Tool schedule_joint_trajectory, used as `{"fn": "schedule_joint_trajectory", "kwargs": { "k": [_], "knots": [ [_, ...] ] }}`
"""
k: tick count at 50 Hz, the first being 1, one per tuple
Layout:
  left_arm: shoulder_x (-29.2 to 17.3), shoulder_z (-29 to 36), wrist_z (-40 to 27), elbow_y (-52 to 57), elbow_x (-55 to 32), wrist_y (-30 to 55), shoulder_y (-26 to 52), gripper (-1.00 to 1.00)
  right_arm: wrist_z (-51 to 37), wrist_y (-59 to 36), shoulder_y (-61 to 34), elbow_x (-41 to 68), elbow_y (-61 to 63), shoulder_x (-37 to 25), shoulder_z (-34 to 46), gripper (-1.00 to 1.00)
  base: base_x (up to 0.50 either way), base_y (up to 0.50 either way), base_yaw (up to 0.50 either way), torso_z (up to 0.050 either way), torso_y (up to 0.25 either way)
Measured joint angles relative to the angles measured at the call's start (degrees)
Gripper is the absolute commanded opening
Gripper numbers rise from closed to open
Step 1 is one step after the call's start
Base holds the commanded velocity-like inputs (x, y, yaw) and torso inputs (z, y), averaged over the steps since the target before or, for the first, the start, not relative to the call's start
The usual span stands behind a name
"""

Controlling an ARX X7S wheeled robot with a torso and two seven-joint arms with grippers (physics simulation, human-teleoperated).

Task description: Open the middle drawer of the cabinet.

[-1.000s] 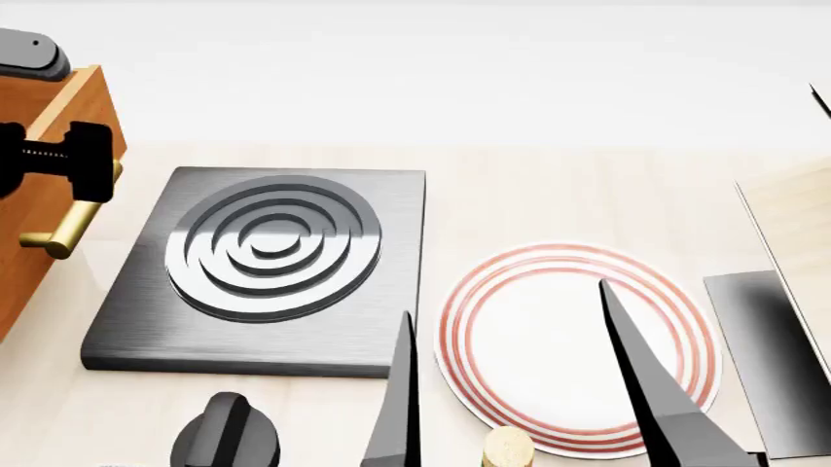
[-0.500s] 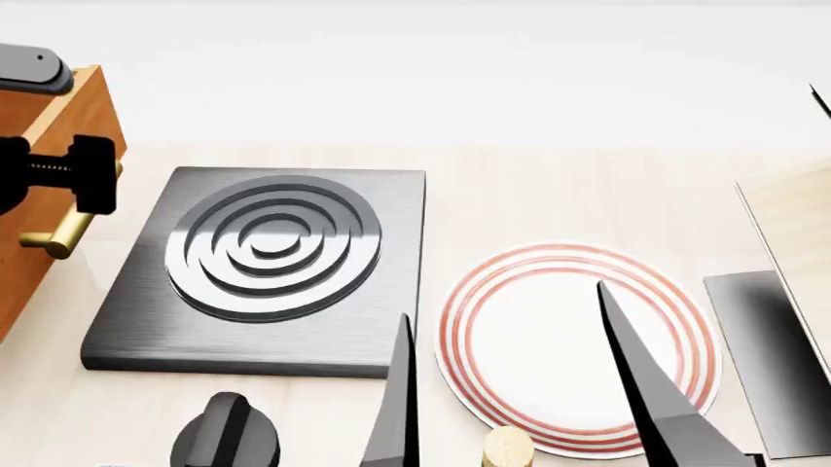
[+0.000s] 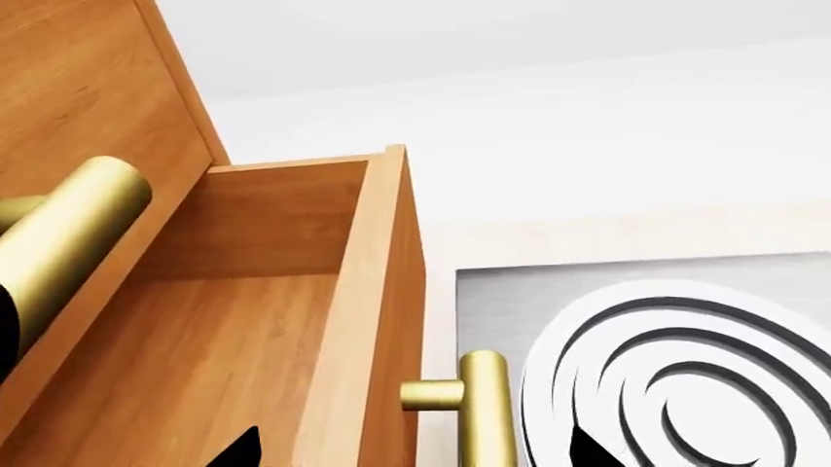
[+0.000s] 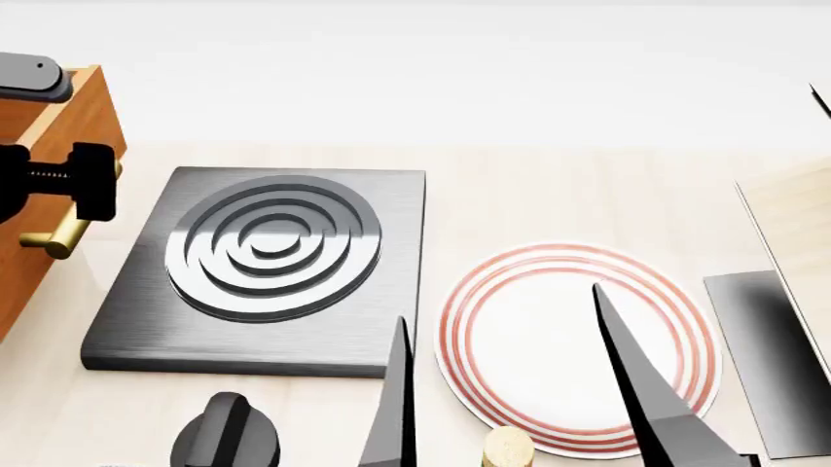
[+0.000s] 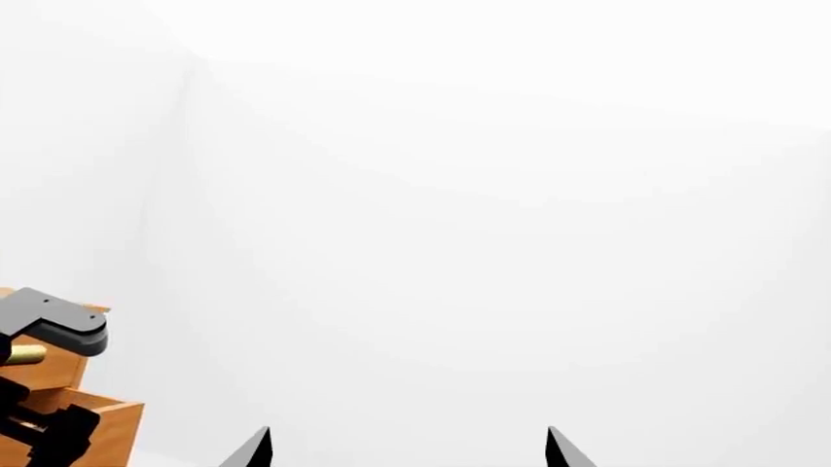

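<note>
The orange-brown cabinet (image 4: 39, 146) stands at the far left of the head view. Its middle drawer (image 3: 247, 321) is pulled out, so its bare wooden inside shows in the left wrist view. The drawer's brass handle (image 3: 484, 413) sticks out from its front, and the handle of the drawer above (image 3: 65, 233) shows beside it. My left gripper (image 3: 412, 443) (image 4: 85, 185) is open, its fingertips (image 3: 240, 448) standing well apart on either side of the drawer front and handle. My right gripper (image 4: 503, 304) (image 5: 408, 433) hangs open over the plate, holding nothing.
A black hob plate with raised rings (image 4: 272, 248) lies next to the cabinet. A white plate with red rings (image 4: 571, 341) sits to its right. A black knob (image 4: 224, 433) and a small cork-like stub (image 4: 507, 448) are at the near edge. A dark metal slab (image 4: 779, 360) lies at far right.
In the head view my left gripper has slid a little lower along the brass handle. The drawer and the right arm have barely moved.
</note>
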State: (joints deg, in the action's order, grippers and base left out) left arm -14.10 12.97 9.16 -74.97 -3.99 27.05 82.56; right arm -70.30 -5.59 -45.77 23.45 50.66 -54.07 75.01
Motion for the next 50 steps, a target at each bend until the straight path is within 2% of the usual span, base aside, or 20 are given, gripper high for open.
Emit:
{"fn": "schedule_joint_trajectory", "kwargs": {
  "k": [26, 50],
  "knots": [
    [0.81, -3.05, 0.69, 0.00, 3.01, -0.02, -0.59, 1.00, 0.41, 0.16, 0.37, -0.02, -0.27, 0.07, -0.44, 1.00, 0.00, 0.00, 0.00, 0.000, 0.000],
    [1.92, -3.29, 1.60, -0.04, 5.08, -0.19, -0.87, 1.00, 0.61, -0.17, 0.66, -0.08, 0.04, -0.03, -0.79, 1.00, 0.00, 0.00, 0.00, 0.000, 0.000]
  ]
}}
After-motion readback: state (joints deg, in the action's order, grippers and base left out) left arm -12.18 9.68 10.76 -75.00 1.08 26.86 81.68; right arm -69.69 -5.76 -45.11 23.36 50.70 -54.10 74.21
